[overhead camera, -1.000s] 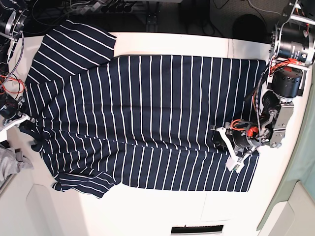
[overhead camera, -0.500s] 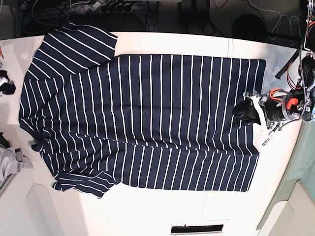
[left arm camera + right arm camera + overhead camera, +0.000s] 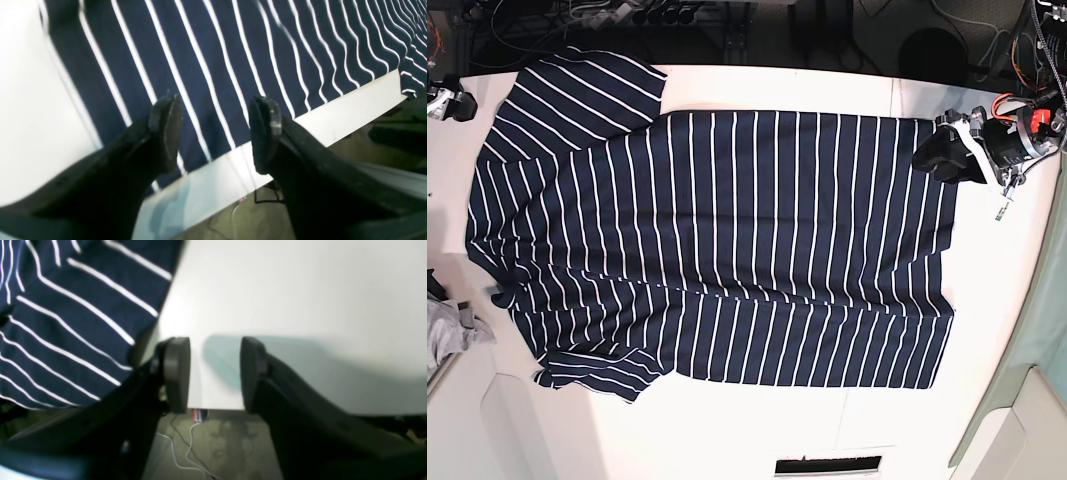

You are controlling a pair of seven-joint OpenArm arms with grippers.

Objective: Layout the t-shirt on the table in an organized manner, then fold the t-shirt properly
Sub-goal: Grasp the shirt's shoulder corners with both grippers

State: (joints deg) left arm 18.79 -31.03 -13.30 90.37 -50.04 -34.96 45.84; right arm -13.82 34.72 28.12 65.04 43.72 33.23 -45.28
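Observation:
The t-shirt (image 3: pixel 727 240), dark navy with thin white stripes, lies spread flat across the white table (image 3: pixel 877 420), neck end to the left. Its near long edge is folded over along a crease. In the base view my left gripper (image 3: pixel 939 155) hovers at the shirt's far right corner. The left wrist view shows this gripper (image 3: pixel 215 133) open and holding nothing, with striped t-shirt (image 3: pixel 233 50) and table (image 3: pixel 33 100) beneath it. My right gripper (image 3: pixel 213 373) is also open and holds nothing. It hangs over the table (image 3: pixel 283 290) edge, beside the t-shirt (image 3: pixel 66 323).
A plain grey cloth (image 3: pixel 452 335) lies at the left edge. Part of my right arm (image 3: pixel 445 103) shows at the far left. Cables and floor lie beyond the table's far edge. Bare white tabletop runs along the near side and the right.
My left gripper has let go of the shirt's near right hem, opened, and moved up to the far right corner. My right arm has drawn away from the left edge toward the far left.

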